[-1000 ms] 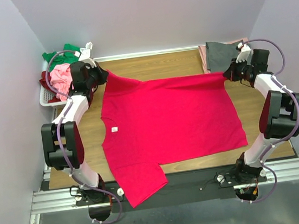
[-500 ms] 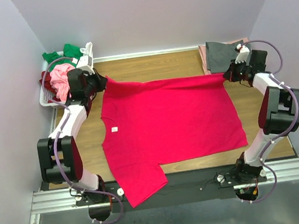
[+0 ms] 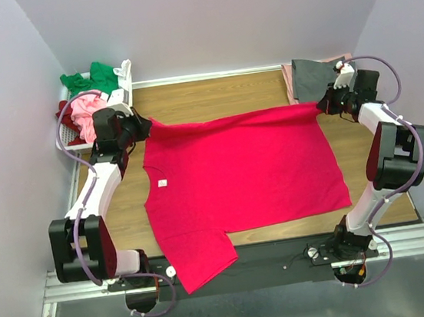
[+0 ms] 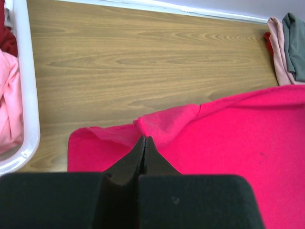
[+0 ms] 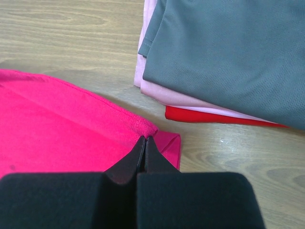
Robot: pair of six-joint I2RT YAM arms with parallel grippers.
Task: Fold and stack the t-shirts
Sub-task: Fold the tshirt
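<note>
A crimson-pink t-shirt (image 3: pixel 237 171) lies spread on the wooden table, collar to the left, one sleeve hanging over the near edge. My left gripper (image 3: pixel 143 126) is shut on its far left corner, at the sleeve; the pinched fold shows in the left wrist view (image 4: pixel 144 137). My right gripper (image 3: pixel 321 105) is shut on its far right hem corner, seen in the right wrist view (image 5: pixel 144 138). A folded stack with a grey t-shirt (image 3: pixel 312 76) on top, dusty pink (image 5: pixel 162 93) and red (image 5: pixel 209 116) beneath, sits at the far right.
A white slatted basket (image 3: pixel 66 139) at the far left holds green (image 3: pixel 90 78), light pink (image 3: pixel 86 106) and maroon (image 3: pixel 63 115) tees; its rim shows in the left wrist view (image 4: pixel 26 95). Bare wood lies beyond the shirt. Walls close in on both sides.
My left gripper has pulled the shirt's far left corner toward me. The far edge now lies straighter. The right gripper has barely moved.
</note>
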